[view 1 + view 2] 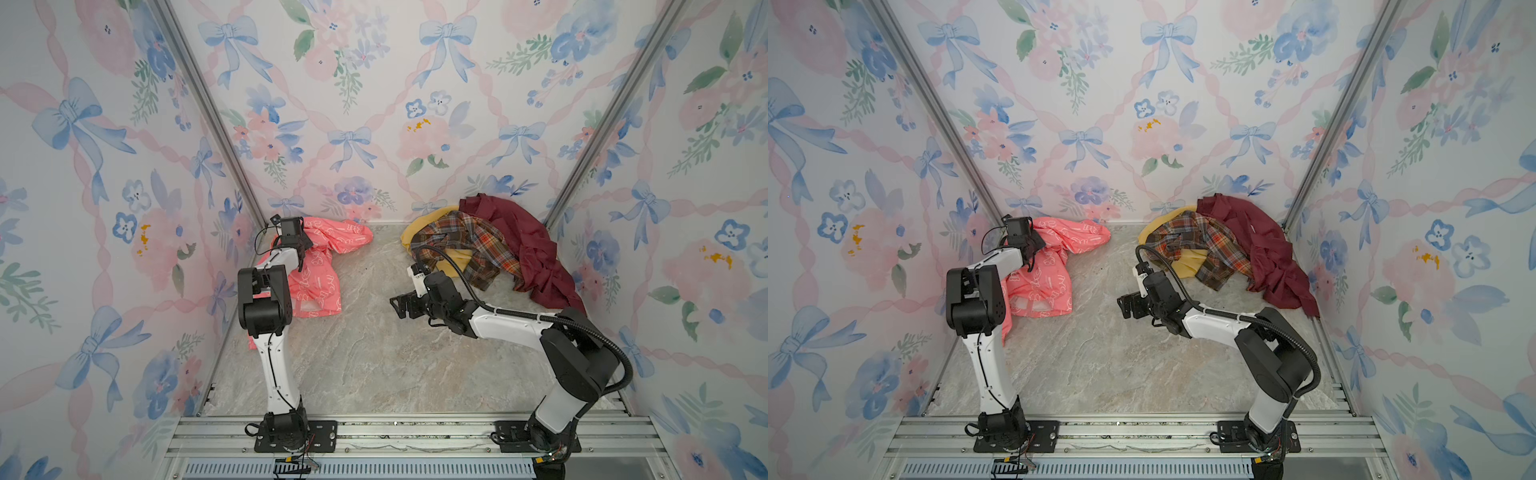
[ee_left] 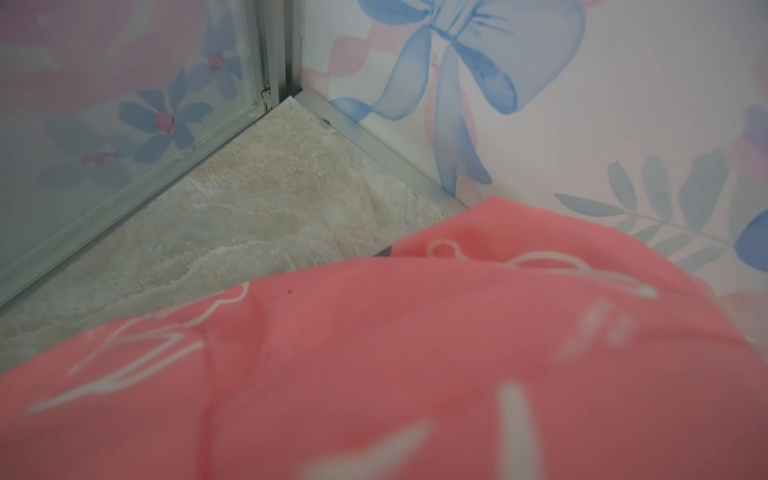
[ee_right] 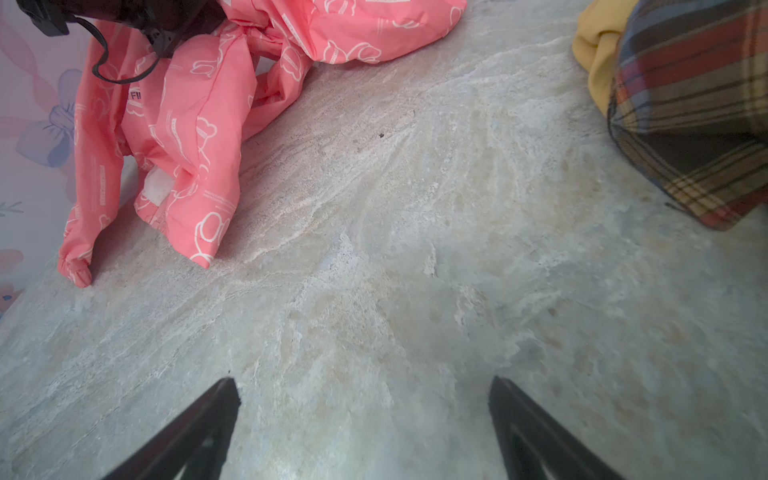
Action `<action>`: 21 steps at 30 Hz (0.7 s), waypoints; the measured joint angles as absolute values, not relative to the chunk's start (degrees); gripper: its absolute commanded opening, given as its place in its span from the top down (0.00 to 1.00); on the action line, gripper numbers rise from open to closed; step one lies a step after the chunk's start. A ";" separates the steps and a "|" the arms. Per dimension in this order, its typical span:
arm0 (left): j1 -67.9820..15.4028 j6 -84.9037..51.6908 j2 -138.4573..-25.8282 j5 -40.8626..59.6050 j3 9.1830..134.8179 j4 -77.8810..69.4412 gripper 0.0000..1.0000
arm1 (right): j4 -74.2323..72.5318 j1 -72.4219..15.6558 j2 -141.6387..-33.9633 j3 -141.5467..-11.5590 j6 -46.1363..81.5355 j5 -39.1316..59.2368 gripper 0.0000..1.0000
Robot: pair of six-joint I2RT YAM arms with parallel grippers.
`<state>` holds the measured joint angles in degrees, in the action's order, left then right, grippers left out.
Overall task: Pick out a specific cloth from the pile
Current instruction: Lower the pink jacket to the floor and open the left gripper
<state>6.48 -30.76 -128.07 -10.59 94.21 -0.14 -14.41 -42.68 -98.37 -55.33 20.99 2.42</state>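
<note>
1. Plainly, the coral-pink cloth [image 1: 322,266] with white outline drawings is in the far left corner of the tabletop [image 1: 374,353]. It lies beside the left wall [image 1: 124,249] and near the back wall [image 1: 353,124], in both top views [image 1: 1050,270].
2. The left gripper [image 1: 302,254] is closed tight on a bunched fold near the top of the cloth. In the right wrist view, fabric hangs from it [image 3: 158,25] and a cuffed sleeve reaches down to the tabletop.
3. The left wrist view is mostly filled by blurred pink cloth [image 2: 415,353], with the corner of the tabletop behind it.
4. The pile [image 1: 490,245] sits in the far right corner, well apart from the cloth. It holds a maroon garment [image 1: 528,245], an orange-brown plaid shirt [image 1: 465,241] and a mustard-yellow garment [image 1: 415,232].
5. The right gripper [image 1: 397,307] is over bare tabletop between the cloth and the pile. Its jaws are spread wide [image 3: 363,390] and it holds nothing.
</note>
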 measured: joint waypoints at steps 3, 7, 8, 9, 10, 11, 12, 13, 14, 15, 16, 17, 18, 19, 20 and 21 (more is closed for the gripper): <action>6.48 -29.61 -130.13 -10.02 96.99 2.48 1.00 | -14.46 -42.35 -97.95 -54.92 21.02 2.63 0.03; 6.66 -28.42 -130.91 -9.85 98.87 4.89 0.93 | -15.16 -41.95 -96.92 -54.02 21.45 2.81 0.03; 6.70 -28.05 -130.91 -9.74 99.07 5.13 0.84 | -15.33 -41.93 -96.73 -53.87 21.50 2.81 0.03; 6.72 -27.57 -130.91 -9.69 99.22 5.37 0.73 | -15.40 -41.93 -96.53 -53.80 21.61 2.83 0.03; 6.74 -27.18 -130.91 -9.56 99.24 5.54 0.60 | -15.57 -41.93 -96.12 -53.47 21.63 2.83 0.03; 6.76 -26.89 -130.91 -9.52 99.24 5.80 0.50 | -15.55 -41.93 -95.44 -53.08 21.63 2.83 0.03; 6.81 -26.63 -130.91 -9.52 99.24 6.07 0.40 | -15.51 -41.93 -94.76 -52.84 21.63 2.79 0.03; 6.81 -26.37 -130.91 -9.45 99.24 6.15 0.34 | -15.42 -41.93 -94.00 -52.71 21.58 2.76 0.03; 6.81 -25.93 -130.91 -9.39 99.24 6.17 0.28 | -15.20 -41.93 -93.03 -52.64 21.47 2.70 0.03; 6.79 -25.78 -130.89 -9.37 99.26 6.17 0.24 | -15.05 -41.93 -92.03 -52.60 21.37 2.57 0.03; 6.79 -25.52 -130.89 -9.30 99.33 6.26 0.18 | -14.94 -41.93 -91.18 -52.60 21.21 2.35 0.03; 6.79 -25.23 -130.89 -9.13 99.61 6.61 0.06 | -14.66 -41.93 -90.13 -52.62 20.88 2.13 0.03; 6.79 -25.06 -130.89 -8.84 99.94 6.98 0.02 | -14.28 -41.93 -89.23 -52.62 20.62 2.00 0.03; 6.79 -25.34 -130.82 -8.60 100.25 7.11 0.02 | -13.80 -41.93 -88.38 -52.64 20.34 1.78 0.03; 6.79 -25.43 -130.67 -8.25 100.68 7.46 0.02 | -13.13 -41.93 -87.57 -52.73 19.99 1.61 0.03; 6.79 -25.47 -130.41 -7.97 100.95 7.64 0.02 | -12.34 -41.93 -86.96 -52.95 19.79 1.37 0.03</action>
<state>6.79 -25.47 -130.41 -7.97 100.95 7.64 -12.34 -41.93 -86.96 -52.95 19.79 1.37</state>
